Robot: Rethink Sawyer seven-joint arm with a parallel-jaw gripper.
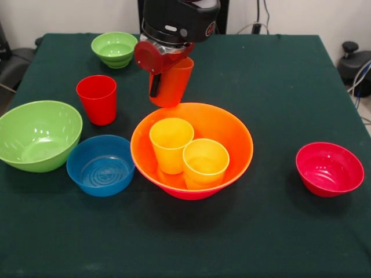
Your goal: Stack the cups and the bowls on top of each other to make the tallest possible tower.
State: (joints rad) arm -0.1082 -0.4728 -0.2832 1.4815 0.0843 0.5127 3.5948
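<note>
The end effector is clamped on the orange cup, one dark finger showing on the outside of the cup wall. The cup hangs upright, off the counter, just behind the far rim of the large orange bowl.

That bowl sits mid-counter and looks nested in a pink one, only a reddish edge showing at its base. Inside it stand two yellow cups side by side, touching or nearly so. The rest is scattered: red cup upright to the left, medium green bowl at the left edge, blue bowl just beside the orange bowl, small green bowl at the far side, small red bowl well apart on the right.

Risks, as I judge them:
- The grip seems to be on one wall only — the cup could slip or tilt on release.
- If lowered straight down it may catch the bowl's rim and tip, or shove the bowl.
- Two yellow cups crowd the bowl floor — the descending cup or finger could knock one over.
- Placed off-centre on a yellow cup, it could lean and topple.
- Cups sitting loose side by side add no height; the tower stays low.
</note>
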